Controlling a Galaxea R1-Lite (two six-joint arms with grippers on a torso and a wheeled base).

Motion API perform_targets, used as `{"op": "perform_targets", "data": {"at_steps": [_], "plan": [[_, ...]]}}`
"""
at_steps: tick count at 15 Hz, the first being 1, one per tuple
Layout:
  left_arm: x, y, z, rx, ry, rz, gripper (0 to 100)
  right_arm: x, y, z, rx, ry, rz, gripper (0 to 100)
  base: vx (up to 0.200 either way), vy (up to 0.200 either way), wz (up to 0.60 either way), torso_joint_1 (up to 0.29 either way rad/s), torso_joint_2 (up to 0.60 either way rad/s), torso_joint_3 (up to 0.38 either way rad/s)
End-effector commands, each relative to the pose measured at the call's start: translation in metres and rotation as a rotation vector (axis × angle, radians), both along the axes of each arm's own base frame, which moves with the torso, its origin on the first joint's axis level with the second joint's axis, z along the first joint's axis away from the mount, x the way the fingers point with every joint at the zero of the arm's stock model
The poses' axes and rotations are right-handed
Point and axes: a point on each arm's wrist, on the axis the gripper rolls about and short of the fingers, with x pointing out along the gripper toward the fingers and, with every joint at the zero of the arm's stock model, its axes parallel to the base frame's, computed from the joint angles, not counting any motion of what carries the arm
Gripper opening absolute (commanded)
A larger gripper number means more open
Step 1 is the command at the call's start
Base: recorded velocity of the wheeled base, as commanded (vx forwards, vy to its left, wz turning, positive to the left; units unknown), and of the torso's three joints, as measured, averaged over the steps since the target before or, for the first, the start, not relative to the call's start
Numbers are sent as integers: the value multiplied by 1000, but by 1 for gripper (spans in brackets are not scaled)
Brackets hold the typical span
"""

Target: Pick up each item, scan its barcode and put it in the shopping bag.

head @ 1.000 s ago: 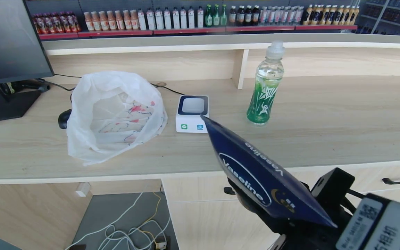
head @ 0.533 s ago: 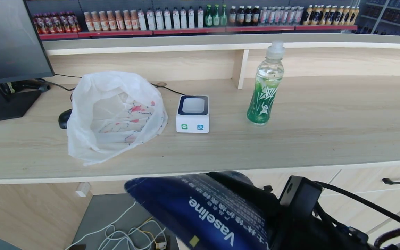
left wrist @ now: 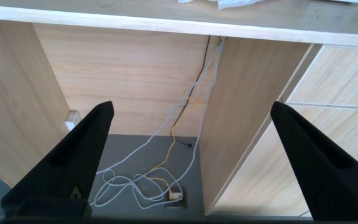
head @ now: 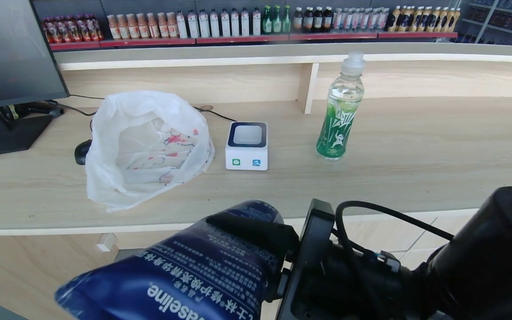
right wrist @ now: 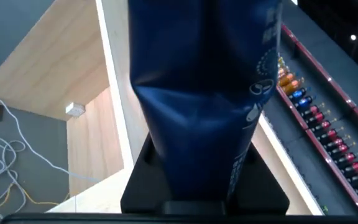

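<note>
My right gripper (head: pixel 249 238) is shut on a dark blue pouch (head: pixel 180 275), held in front of the counter's front edge with its free end pointing left. In the right wrist view the pouch (right wrist: pixel 197 87) stands out from between the jaws. On the wooden counter (head: pixel 416 155) sit a white shopping bag (head: pixel 145 142) with its mouth open, a small white scanner (head: pixel 246 145) just right of it, and an upright green-labelled bottle (head: pixel 340 111) further right. My left gripper (left wrist: pixel 191 162) is open in front of the counter with nothing between its fingers.
A monitor (head: pixel 11 53) on a black stand occupies the counter's far left, with a black mouse (head: pixel 82 152) beside the bag. A raised ledge (head: pixel 282 58) runs along the back. Loose cables (left wrist: pixel 148 186) lie on the floor under the counter.
The right arm has turned and swung the pouch from pointing up toward the scanner round to the left, in front of the counter edge. Bag, scanner and bottle have not moved.
</note>
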Motion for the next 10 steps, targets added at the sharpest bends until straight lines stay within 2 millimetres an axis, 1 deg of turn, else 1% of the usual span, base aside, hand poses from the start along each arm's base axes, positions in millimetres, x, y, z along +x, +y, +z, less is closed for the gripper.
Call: {"op": "perform_targets", "data": {"at_steps": [1, 4, 6, 10], "plan": [[0, 0, 0, 0, 2, -1, 100, -2, -17, 16, 4, -71, -26, 0, 0, 0, 0, 0, 0, 0], [0, 0, 0, 0, 2, -1, 100, -7, -23, 15, -13, -107, -16, 0, 0, 0, 0, 0, 0, 0], [0, 0, 0, 0, 2, 1, 100, -10, -27, 22, -46, -266, -49, 0, 0, 0, 0, 0, 0, 0], [0, 0, 0, 0, 2, 1, 100, -10, -29, 26, -60, -345, -74, 0, 0, 0, 0, 0, 0, 0]]}}
